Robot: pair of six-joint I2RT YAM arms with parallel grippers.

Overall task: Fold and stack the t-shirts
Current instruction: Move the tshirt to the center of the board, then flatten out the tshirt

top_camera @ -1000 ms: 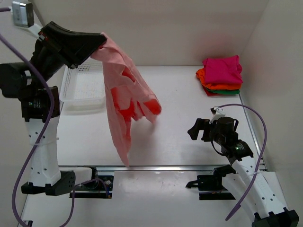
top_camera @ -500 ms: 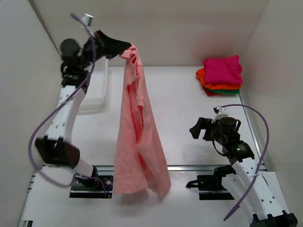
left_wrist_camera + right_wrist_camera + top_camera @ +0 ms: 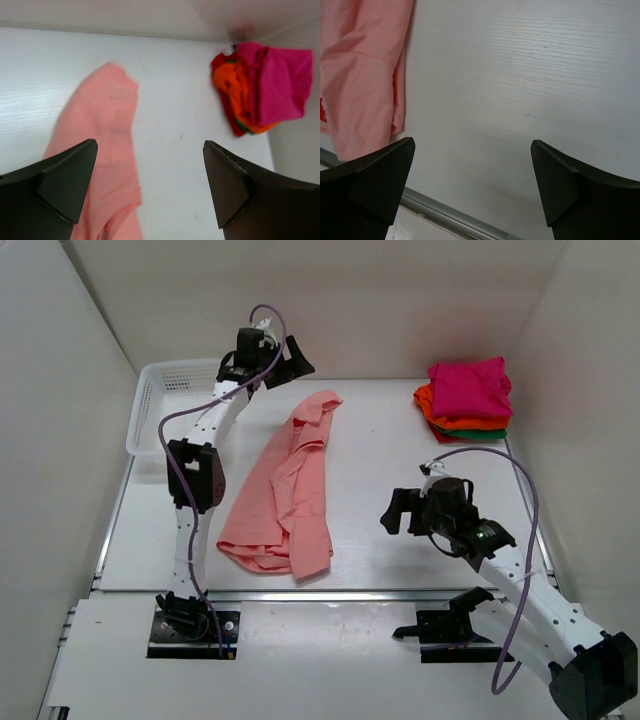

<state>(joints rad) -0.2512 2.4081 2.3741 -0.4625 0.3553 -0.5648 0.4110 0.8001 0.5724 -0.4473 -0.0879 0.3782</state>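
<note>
A light salmon-pink t-shirt (image 3: 290, 485) lies unfolded and rumpled in a long strip across the middle of the table; it also shows in the left wrist view (image 3: 97, 135) and the right wrist view (image 3: 360, 75). My left gripper (image 3: 290, 362) hovers open above the shirt's far end, near the back wall, with nothing between its fingers (image 3: 65, 185). My right gripper (image 3: 392, 512) is open and empty over bare table to the right of the shirt. Folded t-shirts (image 3: 468, 400), magenta on top of orange, green and red, sit stacked at the back right (image 3: 265, 90).
A white mesh basket (image 3: 170, 405) stands at the back left corner. A metal rail (image 3: 450, 220) marks the table's near edge, just below my right gripper. White walls close in the back and both sides.
My left arm lowered the hanging pink shirt and opened; the shirt now lies on the table. My right gripper moved slightly left and stayed open.
</note>
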